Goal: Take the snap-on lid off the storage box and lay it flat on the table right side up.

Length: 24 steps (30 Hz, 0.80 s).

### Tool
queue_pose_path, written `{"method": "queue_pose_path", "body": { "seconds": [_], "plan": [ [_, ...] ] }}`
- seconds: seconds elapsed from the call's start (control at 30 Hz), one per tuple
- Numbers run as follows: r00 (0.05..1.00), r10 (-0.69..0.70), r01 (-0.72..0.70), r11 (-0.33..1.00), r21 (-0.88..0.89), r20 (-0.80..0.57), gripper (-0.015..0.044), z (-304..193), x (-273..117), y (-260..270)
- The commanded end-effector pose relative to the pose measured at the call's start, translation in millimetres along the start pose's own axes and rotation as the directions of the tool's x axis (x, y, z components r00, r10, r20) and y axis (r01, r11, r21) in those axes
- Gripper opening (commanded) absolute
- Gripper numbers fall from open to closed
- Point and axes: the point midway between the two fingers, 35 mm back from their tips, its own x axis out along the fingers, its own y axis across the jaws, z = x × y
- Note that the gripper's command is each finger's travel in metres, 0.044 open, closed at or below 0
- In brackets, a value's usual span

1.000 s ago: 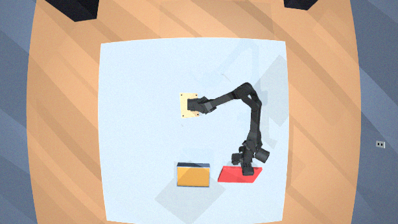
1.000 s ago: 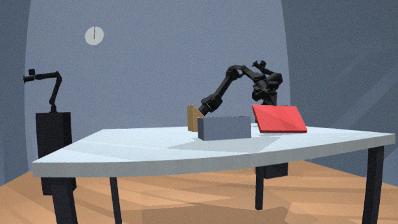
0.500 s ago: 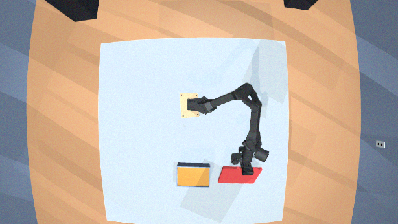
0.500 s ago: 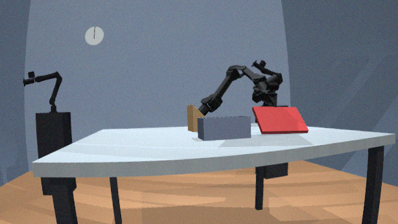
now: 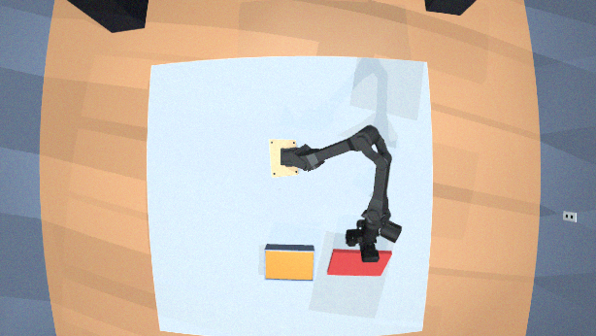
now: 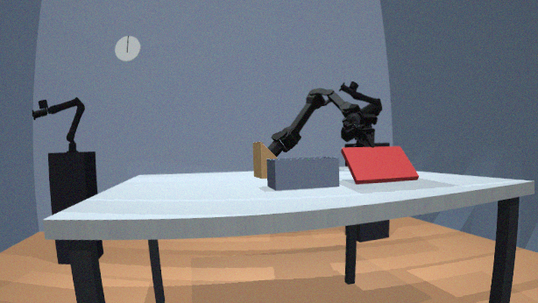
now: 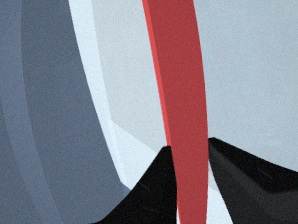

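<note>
The storage box (image 5: 289, 248) (image 6: 304, 172) stands on the table with grey-blue walls, open at the top with its orange inside showing in the top view. The red lid (image 5: 347, 265) (image 6: 381, 164) (image 7: 182, 75) is off the box, to its right in the top and exterior views. My gripper (image 5: 370, 258) (image 7: 189, 149) is shut on the lid at its upper edge. The lid is steeply tilted, its lower long edge close to the table top in the exterior view; whether it touches is unclear. In the exterior view the fingertips are hidden behind the lid.
The arm's base is clamped at a cream plate (image 5: 276, 165) near the middle of the table (image 5: 204, 204) (image 6: 153, 206). In the exterior view a tan block (image 6: 258, 159) stands behind the box. Another arm (image 6: 76, 118) on a black pedestal stands off the table at the left.
</note>
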Motion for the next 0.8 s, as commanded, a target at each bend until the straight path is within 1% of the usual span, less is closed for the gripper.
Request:
{"method": "queue_pose_path", "body": {
  "seconds": [0.0,0.77],
  "plan": [
    [1.000,-0.020,0.020,1.000,-0.007,0.000,0.0000,0.3,4.2,-9.8],
    [1.000,-0.020,0.020,1.000,-0.007,-0.001,0.0000,0.4,15.6,-24.1]
  ]
}}
